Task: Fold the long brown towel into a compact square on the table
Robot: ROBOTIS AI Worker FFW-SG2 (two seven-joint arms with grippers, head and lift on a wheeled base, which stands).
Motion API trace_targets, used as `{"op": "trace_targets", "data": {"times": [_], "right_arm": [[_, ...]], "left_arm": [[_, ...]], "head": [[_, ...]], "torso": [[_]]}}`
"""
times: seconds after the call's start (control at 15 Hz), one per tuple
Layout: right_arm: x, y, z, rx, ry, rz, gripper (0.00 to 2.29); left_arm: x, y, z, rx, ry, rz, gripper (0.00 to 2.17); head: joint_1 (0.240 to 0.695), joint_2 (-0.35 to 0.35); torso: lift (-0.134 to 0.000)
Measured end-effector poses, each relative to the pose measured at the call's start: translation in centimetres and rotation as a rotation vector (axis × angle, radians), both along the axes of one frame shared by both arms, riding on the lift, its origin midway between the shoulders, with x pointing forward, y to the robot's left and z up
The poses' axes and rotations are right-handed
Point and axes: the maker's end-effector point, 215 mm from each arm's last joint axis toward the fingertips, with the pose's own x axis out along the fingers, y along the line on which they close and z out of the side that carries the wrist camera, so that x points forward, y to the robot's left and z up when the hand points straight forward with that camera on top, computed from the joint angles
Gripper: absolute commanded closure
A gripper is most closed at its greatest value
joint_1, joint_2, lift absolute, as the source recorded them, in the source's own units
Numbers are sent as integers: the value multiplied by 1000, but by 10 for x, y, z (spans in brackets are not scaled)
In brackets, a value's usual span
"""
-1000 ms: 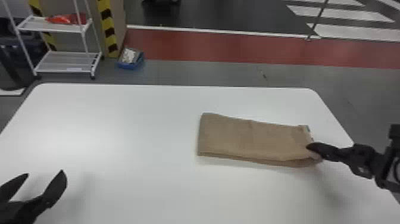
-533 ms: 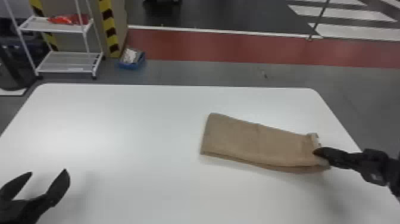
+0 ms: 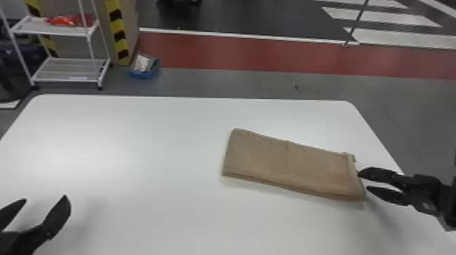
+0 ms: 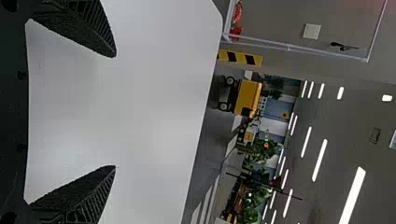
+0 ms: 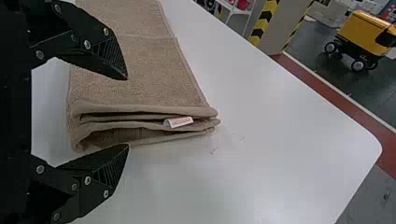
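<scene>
On the right half of the white table point(image 3: 142, 135) lies the brown towel point(image 3: 288, 162), folded in layers into a long flat strip that slants slightly. My right gripper point(image 3: 364, 181) is at the strip's right end, its fingers apart. In the right wrist view the towel point(image 5: 140, 70) shows its layered end with a small white label, and the right gripper point(image 5: 127, 112) stands open around that end without pinching it. Far from the towel, at the table's near left, my left gripper point(image 3: 45, 212) is parked open; in the left wrist view the left gripper point(image 4: 116, 112) has bare tabletop between its fingers.
Beyond the table's far left corner stand a white shelf cart point(image 3: 68, 69) and a blue bin point(image 3: 144, 67) on the floor. The table's right edge point(image 3: 376, 139) runs close to the right gripper.
The right gripper has opened and let go of the towel's right end. That end has shifted right and toward the table's near side, so the strip slants more. The left arm has hardly moved.
</scene>
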Motion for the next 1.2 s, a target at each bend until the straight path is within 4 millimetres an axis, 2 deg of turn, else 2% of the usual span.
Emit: {"op": "trace_targets", "data": {"times": [0.27, 0.6, 0.73, 0.87, 0.93, 1.0, 1.2], "right_arm": [[7, -4, -9, -48, 43, 4, 421], [17, 5, -19, -104, 97, 38, 464], [17, 9, -24, -117, 119, 50, 873], [18, 11, -25, -117, 125, 53, 1058], [17, 13, -25, -112, 127, 53, 1322], [17, 15, -24, -98, 128, 52, 1396], [19, 22, -12, -21, 86, 35, 1396]], "left_arm": [[-3, 1, -2, 1, 5, -1, 16], [-5, 8, -2, 6, 6, 3, 16], [-7, 12, -4, 6, 8, 6, 16], [-8, 16, -6, 7, 12, 11, 19], [-8, 17, -7, 6, 13, 12, 19], [-8, 17, -6, 7, 11, 13, 19], [-7, 18, -3, 9, 3, 14, 19]], "head": [[695, -165], [695, -145], [695, -135], [695, -127], [695, -125], [695, -122], [695, -110]], "torso": [[-123], [-123], [-123], [-123], [-123], [-123], [-123]]}}
